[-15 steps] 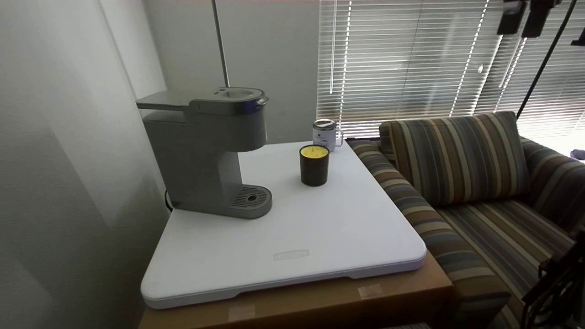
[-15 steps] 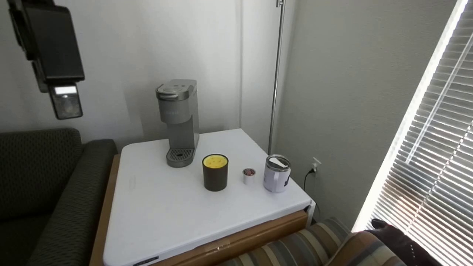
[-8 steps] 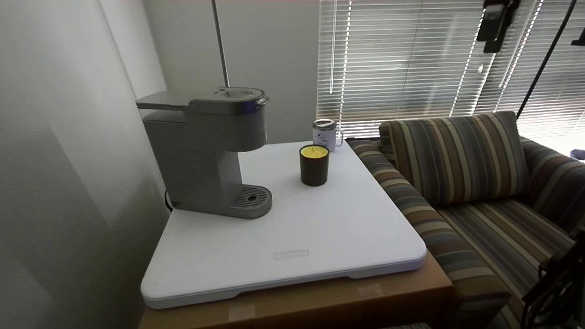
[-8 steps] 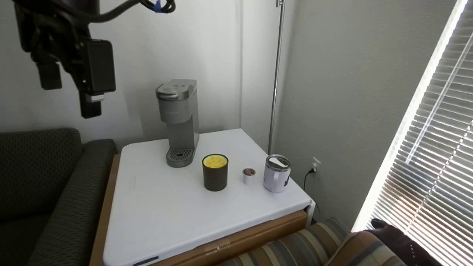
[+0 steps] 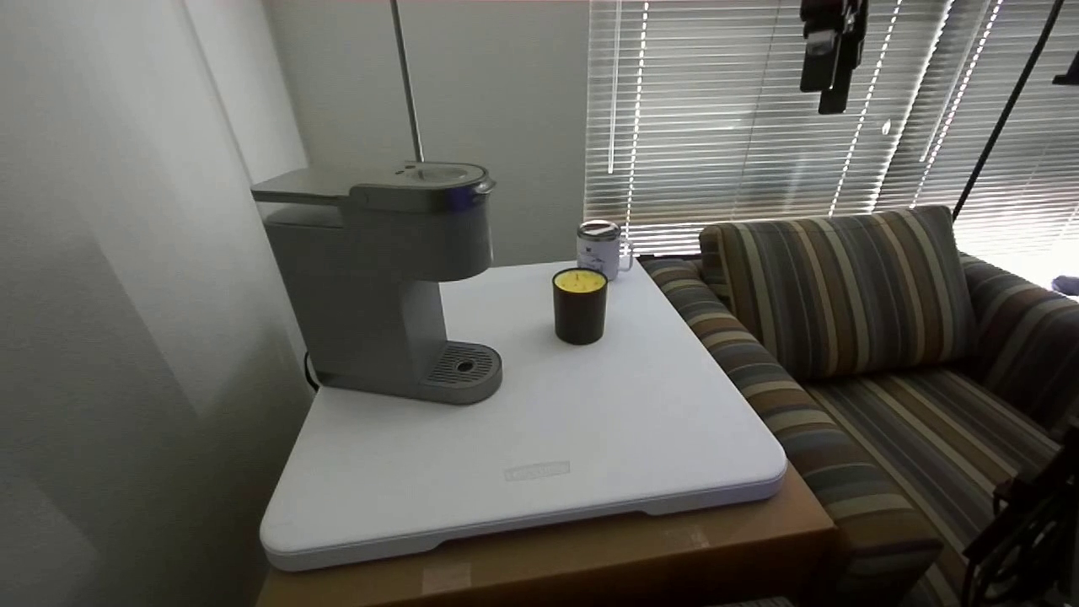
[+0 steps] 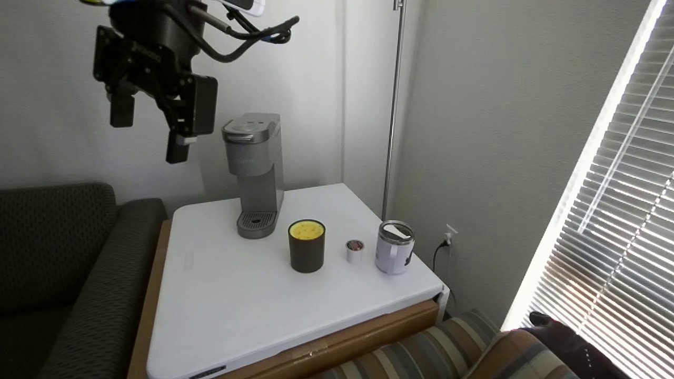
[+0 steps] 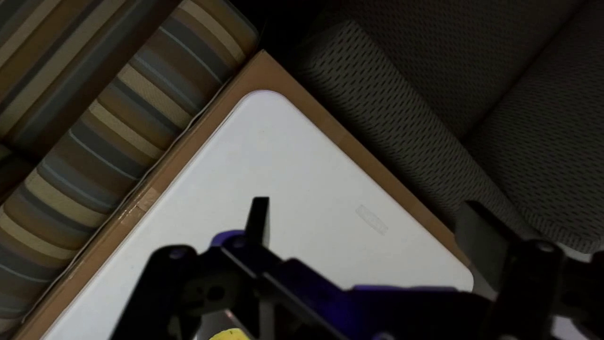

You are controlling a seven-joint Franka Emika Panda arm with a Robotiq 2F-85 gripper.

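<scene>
I report my gripper (image 7: 365, 204) with its fingers spread well apart, nothing between them and no contact found. Below the fingertips in the wrist view is the white table (image 7: 302, 189), seen from well above, its rounded corner pointing toward the top of that view. Nearest item on it, as far as I can judge, is the dark jar (image 6: 307, 255) with a yellow top, standing upright, long axis vertical. The governing relation: the jar lies below me and to one side, not between the fingers. A sliver of its yellow top shows at the bottom edge of the wrist view, past my linkage; both exterior views show it lower than my fingertips and well apart. The grey coffee maker (image 6: 251, 158) stands upright near the jar; my depth against it I cannot establish. Farther along, in an exterior view, a small pod (image 6: 355, 253) stands between the jar and a lidded mug (image 6: 392, 255), all three apart. Beyond the table edge are a striped armchair (image 5: 936, 421) and a dark sofa (image 6: 52, 247); window blinds (image 5: 742, 126) hang behind.
</scene>
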